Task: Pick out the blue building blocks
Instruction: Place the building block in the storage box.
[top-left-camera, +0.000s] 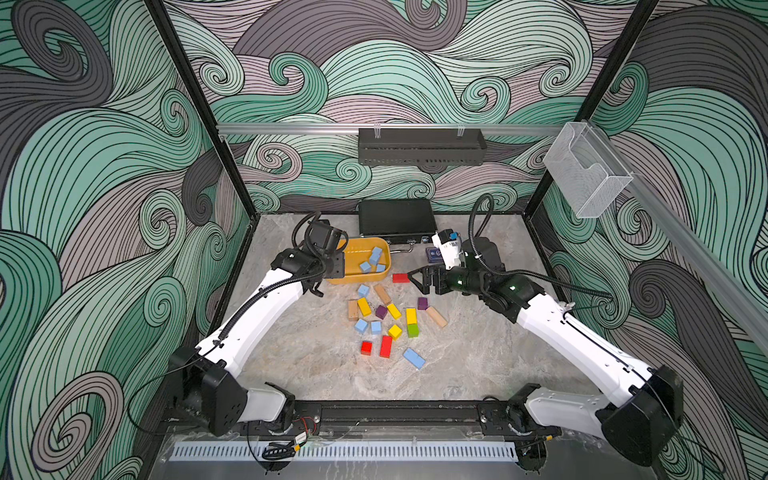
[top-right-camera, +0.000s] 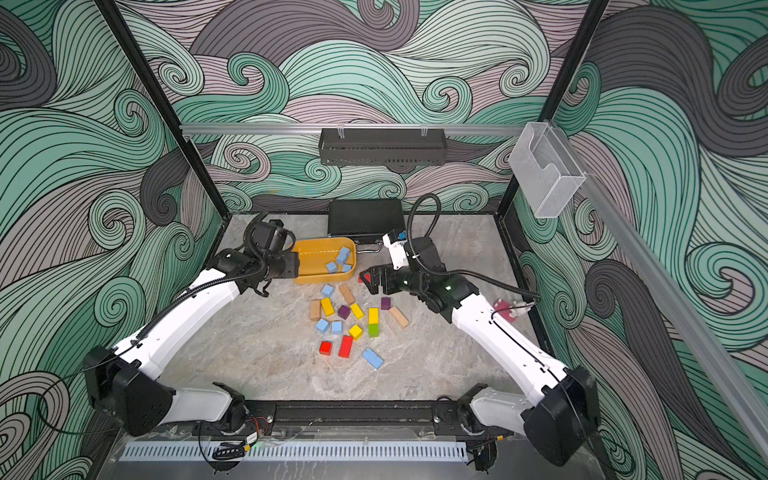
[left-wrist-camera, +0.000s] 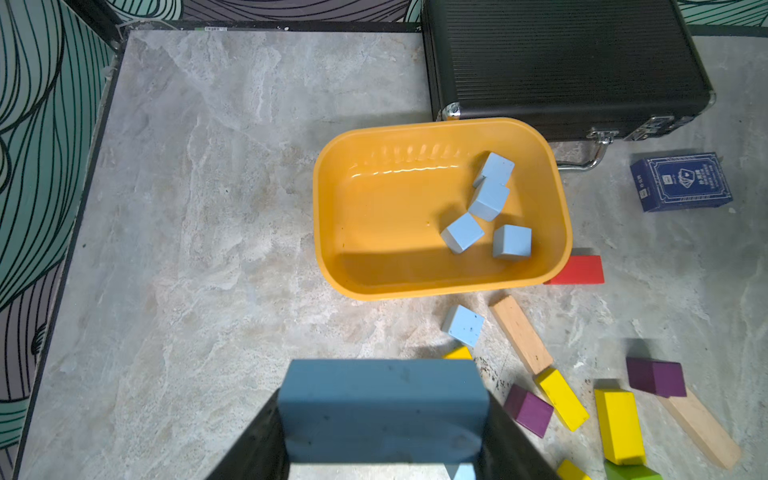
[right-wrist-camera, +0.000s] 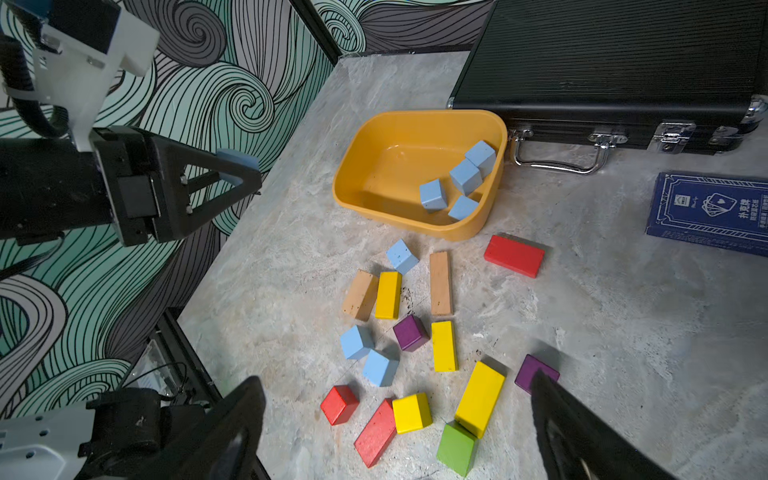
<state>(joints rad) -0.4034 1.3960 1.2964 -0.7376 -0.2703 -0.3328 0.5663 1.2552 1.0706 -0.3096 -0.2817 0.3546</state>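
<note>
Marble-look tabletop (top-left-camera: 316, 365), swirl-print walls: your left gripper (left-wrist-camera: 382, 415) is clamped on a blue block (left-wrist-camera: 382, 386) at the 9 o'clock side of the yellow tub (left-wrist-camera: 328, 216), where four blue blocks (left-wrist-camera: 488, 199) already lie. Your right gripper (top-left-camera: 417, 281) hangs with its jaws wide apart and empty at the tub's 3 o'clock. Among the mixed scatter at the tub's 6 o'clock sit three blue cubes (top-left-camera: 360, 326) and one blue brick (top-left-camera: 414, 358).
</note>
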